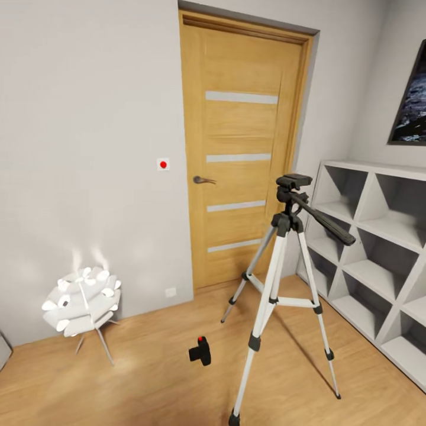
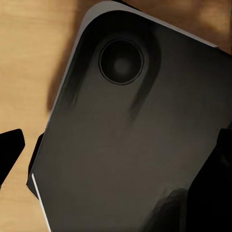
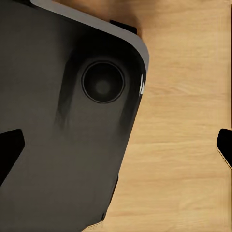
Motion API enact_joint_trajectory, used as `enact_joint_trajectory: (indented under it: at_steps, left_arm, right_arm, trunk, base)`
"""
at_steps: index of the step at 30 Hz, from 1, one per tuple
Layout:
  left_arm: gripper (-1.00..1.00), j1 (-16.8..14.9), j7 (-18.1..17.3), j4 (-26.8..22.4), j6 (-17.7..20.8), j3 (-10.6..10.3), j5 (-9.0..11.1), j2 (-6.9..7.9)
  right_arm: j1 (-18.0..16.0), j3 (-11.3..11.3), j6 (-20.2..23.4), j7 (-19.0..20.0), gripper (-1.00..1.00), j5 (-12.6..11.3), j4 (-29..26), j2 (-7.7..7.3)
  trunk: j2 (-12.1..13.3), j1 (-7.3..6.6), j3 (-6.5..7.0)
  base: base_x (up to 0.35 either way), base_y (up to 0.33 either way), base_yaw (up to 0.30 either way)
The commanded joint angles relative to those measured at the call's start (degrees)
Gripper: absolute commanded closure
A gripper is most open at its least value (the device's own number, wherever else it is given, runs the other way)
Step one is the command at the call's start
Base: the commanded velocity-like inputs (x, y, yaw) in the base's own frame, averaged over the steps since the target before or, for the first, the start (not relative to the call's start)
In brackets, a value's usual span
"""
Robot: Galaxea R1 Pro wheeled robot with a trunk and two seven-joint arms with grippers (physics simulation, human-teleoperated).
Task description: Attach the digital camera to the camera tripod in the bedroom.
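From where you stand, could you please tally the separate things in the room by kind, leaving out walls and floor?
Small black boxy digital camera with red button, on the floor: 1
Silver-legged camera tripod with dark grey head: 1
White petal-shaped floor lamp: 1
Oak door: 1
White cube shelf: 1
Dark framed poster: 1
Total: 6

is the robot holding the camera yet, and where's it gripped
No. The camera lies on the floor beside the tripod, untouched. Both wrist views show dark fingertips spread apart over the robot's base, with nothing between them.

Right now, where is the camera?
Head view: the camera sits on the wood floor, just left of the tripod, right of the white lamp.
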Motion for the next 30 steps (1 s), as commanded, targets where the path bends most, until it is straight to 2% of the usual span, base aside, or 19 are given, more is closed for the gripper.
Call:
enact_joint_trajectory:
  at_steps: [1,19,30]
  left_arm:
    - [-1.0,0.0,0.0,-0.1,0.0,0.1,0.2,0.0]
    - [-1.0,0.0,-0.1,-0.1,0.0,0.1,0.2,0.0]
    - [-1.0,0.1,0.0,-0.1,-0.1,0.2,0.2,0.01]
  right_arm:
    - [0.0,0.2,-0.2,-0.1,-1.0,0.2,0.0,-0.01]
    - [0.0,0.2,-0.7,-0.1,-1.0,0.1,0.0,0.05]
    - [0.0,0.1,-0.5,-0.1,-1.0,0.1,0.0,0.26]
  trunk:
    - [0.0,0.03,-0.05]
    - [0.0,0.03,-0.05]
    - [0.0,0.03,-0.05]
  base:
    - [0.322,0.092,0.0]
    - [0.304,0.185,0.0]
    - [0.08,0.069,-0.048]
